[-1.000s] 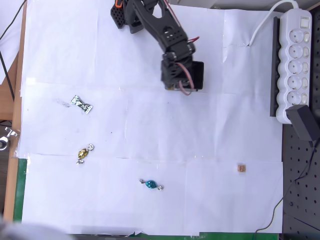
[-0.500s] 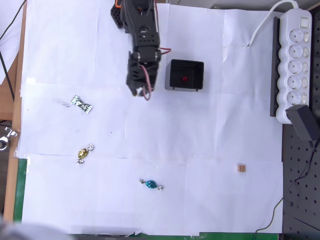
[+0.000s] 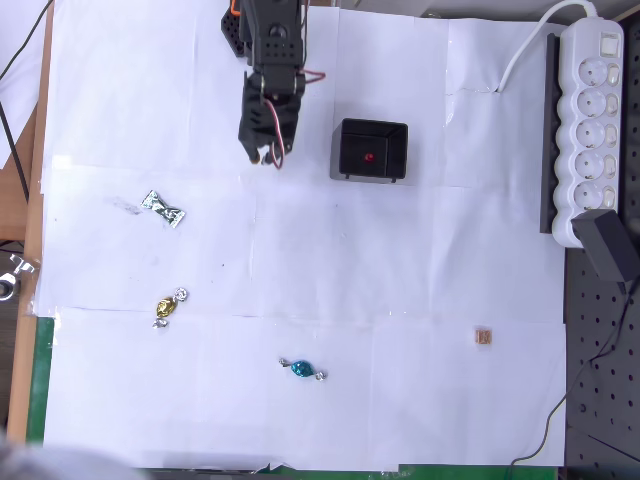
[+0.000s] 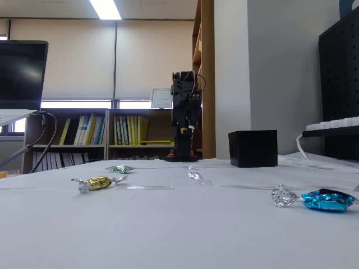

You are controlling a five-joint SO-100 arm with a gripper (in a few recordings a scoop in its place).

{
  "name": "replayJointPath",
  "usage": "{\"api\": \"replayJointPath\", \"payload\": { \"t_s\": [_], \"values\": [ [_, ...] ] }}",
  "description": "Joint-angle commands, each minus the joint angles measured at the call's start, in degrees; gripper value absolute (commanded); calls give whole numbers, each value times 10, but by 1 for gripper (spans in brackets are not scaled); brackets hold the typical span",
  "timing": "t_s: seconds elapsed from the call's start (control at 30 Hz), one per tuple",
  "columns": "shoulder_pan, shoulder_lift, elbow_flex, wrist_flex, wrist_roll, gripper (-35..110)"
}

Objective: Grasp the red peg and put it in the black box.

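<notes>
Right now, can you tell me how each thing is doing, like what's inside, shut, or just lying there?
red peg: inside the black box.
black box: upright, open top.
gripper: off the box's left side in the overhead view, holding nothing; open or shut unclear.
three wrapped candies: lying loose on the paper.

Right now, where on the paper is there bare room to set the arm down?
Widest bare patch: centre, between the black box, blue candy and tan cube. Left side is busier, with silver candy and gold candy. The power strip borders the right edge.
</notes>
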Motion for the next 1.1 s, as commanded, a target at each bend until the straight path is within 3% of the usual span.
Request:
{"api": "replayJointPath", "payload": {
  "t_s": [0.0,0.53,1.07],
  "values": [
    [11,-81,-46,-6,-11,0],
    [31,-333,-299,-25,-43,0],
    [33,-468,-432,-27,-44,0]
  ]
}}
